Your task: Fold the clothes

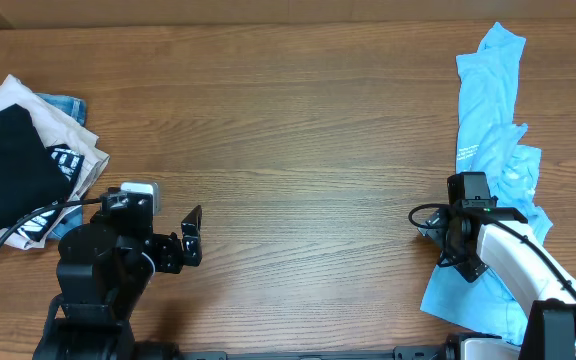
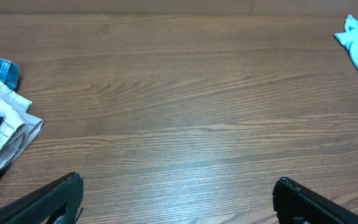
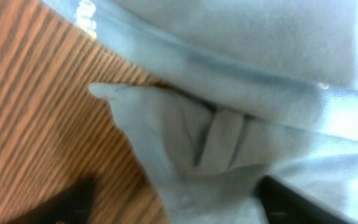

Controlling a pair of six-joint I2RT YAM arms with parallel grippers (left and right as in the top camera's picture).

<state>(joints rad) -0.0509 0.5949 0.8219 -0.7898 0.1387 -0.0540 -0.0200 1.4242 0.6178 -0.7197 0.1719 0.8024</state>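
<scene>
Left gripper (image 2: 178,186) agape — right gripper (image 3: 179,202) agape over T-shirt (image 1: 493,90), perhaps touching.

T-shirt (image 1: 493,90) print — nothing legible

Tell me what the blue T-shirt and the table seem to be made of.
The sky-blue T-shirt looks like a thin, soft knit, probably cotton jersey, with a matte finish. It lies in limp creases and rounded folds. The table shows brown wood grain in long streaks and is smooth with little shine. Whether it is solid wood or laminate cannot be told.
</scene>
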